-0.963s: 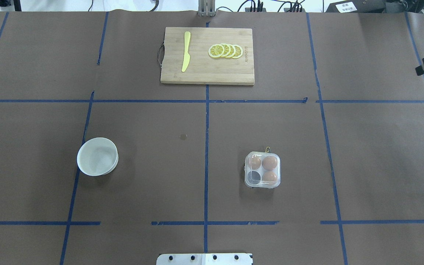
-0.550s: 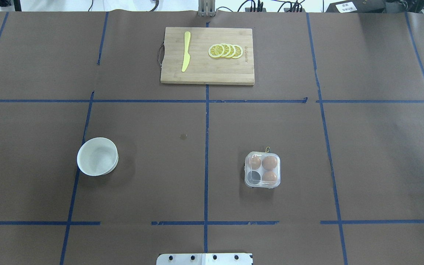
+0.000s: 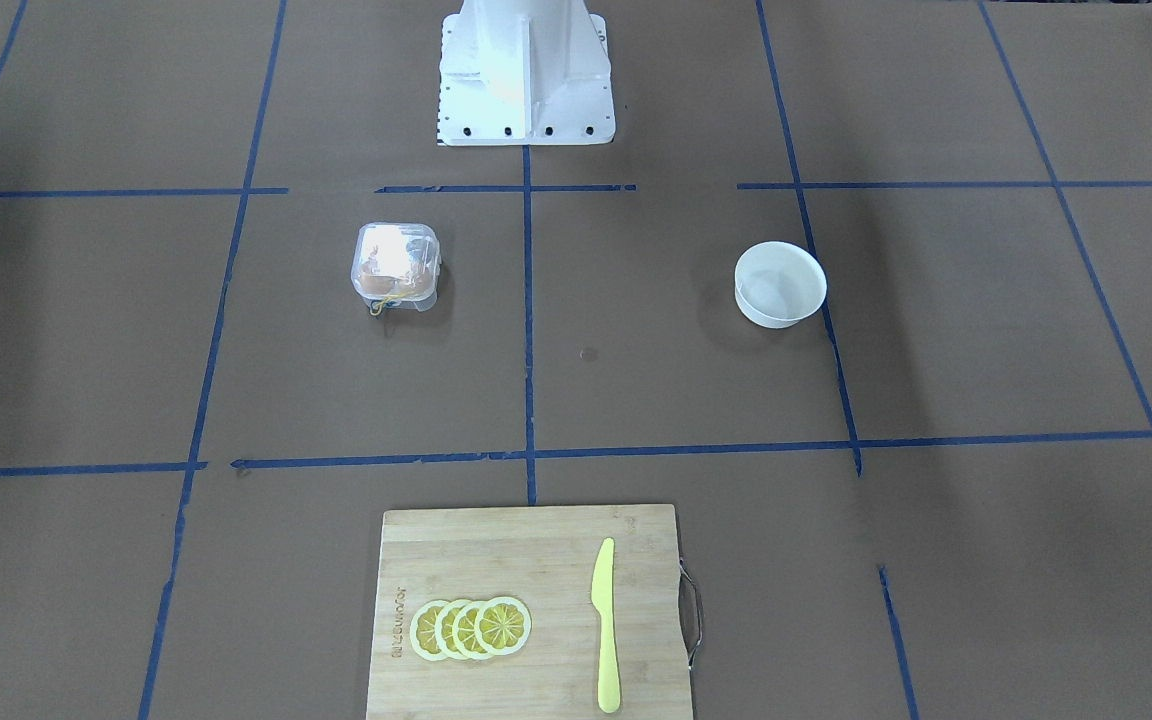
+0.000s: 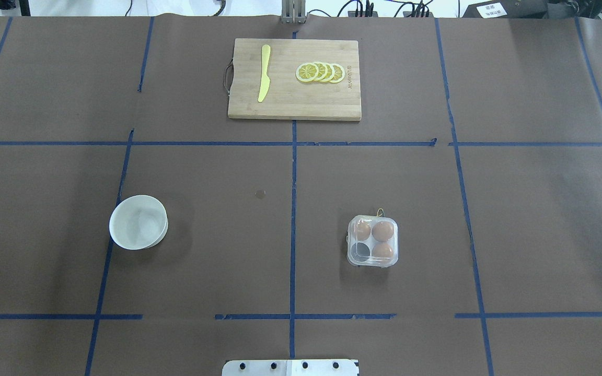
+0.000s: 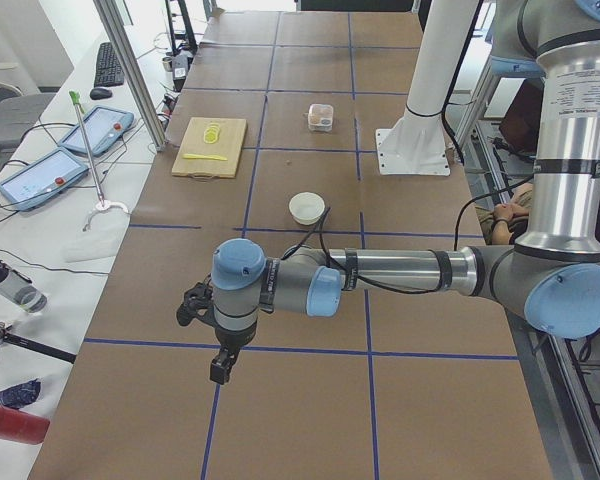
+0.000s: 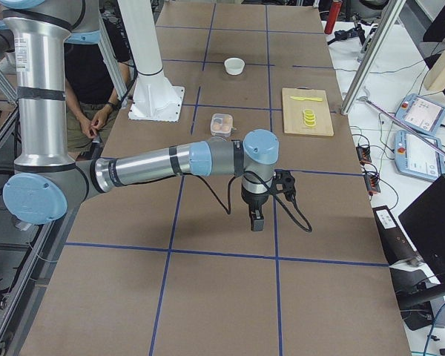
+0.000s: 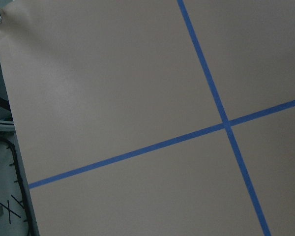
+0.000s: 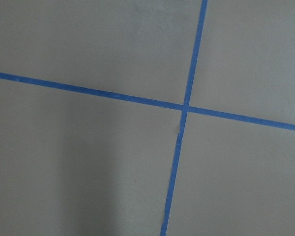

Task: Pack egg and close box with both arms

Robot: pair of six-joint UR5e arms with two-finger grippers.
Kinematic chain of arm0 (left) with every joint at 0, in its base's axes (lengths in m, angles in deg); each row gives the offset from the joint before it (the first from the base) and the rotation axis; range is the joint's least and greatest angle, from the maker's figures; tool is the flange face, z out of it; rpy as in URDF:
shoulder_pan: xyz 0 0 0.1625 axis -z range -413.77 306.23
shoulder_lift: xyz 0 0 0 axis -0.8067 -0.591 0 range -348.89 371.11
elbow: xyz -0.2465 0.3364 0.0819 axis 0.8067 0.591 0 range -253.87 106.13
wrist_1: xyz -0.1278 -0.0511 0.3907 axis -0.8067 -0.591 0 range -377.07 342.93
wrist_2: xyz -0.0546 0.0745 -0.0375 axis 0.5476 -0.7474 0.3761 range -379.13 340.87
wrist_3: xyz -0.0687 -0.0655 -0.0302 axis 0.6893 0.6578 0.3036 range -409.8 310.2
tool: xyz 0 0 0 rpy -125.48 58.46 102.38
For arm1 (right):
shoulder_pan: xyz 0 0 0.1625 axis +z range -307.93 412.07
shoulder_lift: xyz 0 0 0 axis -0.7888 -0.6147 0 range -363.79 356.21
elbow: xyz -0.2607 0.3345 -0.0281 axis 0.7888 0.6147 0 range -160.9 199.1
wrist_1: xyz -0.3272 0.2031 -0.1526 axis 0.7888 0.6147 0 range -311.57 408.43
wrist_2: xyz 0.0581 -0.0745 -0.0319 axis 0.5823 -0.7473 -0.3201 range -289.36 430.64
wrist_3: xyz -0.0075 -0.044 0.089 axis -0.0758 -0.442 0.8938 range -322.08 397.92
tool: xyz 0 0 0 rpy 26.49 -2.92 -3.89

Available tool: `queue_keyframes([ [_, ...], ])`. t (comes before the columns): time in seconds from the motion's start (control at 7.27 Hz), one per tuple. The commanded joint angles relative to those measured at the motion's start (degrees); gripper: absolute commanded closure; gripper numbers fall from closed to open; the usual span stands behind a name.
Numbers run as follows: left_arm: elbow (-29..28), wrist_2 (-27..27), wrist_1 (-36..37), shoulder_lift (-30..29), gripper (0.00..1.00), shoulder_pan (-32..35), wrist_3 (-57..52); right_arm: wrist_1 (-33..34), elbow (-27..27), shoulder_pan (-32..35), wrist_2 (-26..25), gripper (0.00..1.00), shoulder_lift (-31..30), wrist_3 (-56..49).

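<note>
The box (image 4: 372, 241) sits on the table (image 4: 541, 209) just right of the centre tape line, on the robot's right half. It is near square, with no clear long axis. Its edge with the yellow string (image 4: 380, 212) points to 12 o'clock, away from the robot. The clear lid appears to lie down over the cells. Three eggs (image 4: 383, 230) fill the cells at 11, 1 and 5 o'clock. They look round from above, so their long axis cannot be told. The cell at 7 o'clock shows dark.

At 9 o'clock, well apart, stands the white bowl (image 4: 138, 222), its bare white bottom showing. At 11 o'clock, far off, the cutting board (image 4: 294, 104) bears a yellow knife (image 4: 264, 73) lying 12 to 6 and a row of overlapping lemon slices (image 4: 320, 72).

The left gripper (image 5: 220, 372) hangs beyond the bowl at 9 o'clock and the right gripper (image 6: 256, 220) far out at 3 o'clock. Both point down over blue tape (image 8: 187, 105) and hold nothing, and whether their fingers are parted cannot be told.
</note>
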Motion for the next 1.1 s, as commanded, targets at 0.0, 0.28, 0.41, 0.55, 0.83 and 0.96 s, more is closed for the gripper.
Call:
queue_keyframes([
  [0.0,0.46,-0.25,9.16,-0.61,0.00,-0.23,0.10,0.05,1.25,0.30,1.70,0.00,-2.04,-0.02],
  [0.28,5.19,0.36,15.20,-2.03,0.00,-0.32,0.54,-0.04,3.28,0.30,3.03,0.00,-2.40,-1.33],
  [0.41,5.12,4.19,15.13,-2.12,0.00,-0.67,0.63,-0.04,3.37,0.91,3.11,0.00,-2.40,-1.69],
  [0.55,4.77,7.80,14.69,-2.12,0.00,-1.28,0.63,-0.04,3.37,1.70,3.11,0.00,-2.48,-1.69],
  [0.83,4.51,7.75,14.16,-1.68,0.00,-2.08,2.91,-0.73,3.02,3.11,4.95,0.00,-3.01,-1.34],
  [0.96,4.42,7.66,14.16,-1.59,0.00,-2.08,2.92,-0.83,3.19,3.46,5.13,0.00,-3.10,-1.43],
])
